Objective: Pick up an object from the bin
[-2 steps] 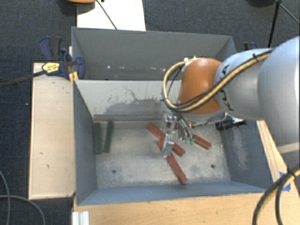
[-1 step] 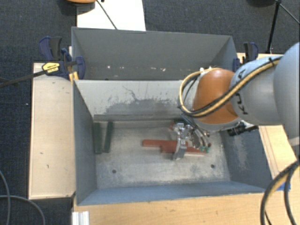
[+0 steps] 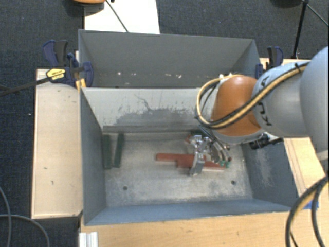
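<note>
My gripper (image 3: 197, 164) reaches down from under the orange cover to the middle right of the bin floor. Its metal fingers stand on a flat reddish-brown piece (image 3: 172, 159) that lies left to right across the floor, with a short stub pointing toward the front. Whether the fingers are round the piece or only touching it I cannot tell. A small green and red bit (image 3: 224, 163) shows just right of the fingers, partly hidden by the gripper body.
Two dark green bars (image 3: 112, 150) lean upright against the bin's left wall, well away from the gripper. The arm and its orange cover hang over the bin's right back part.
</note>
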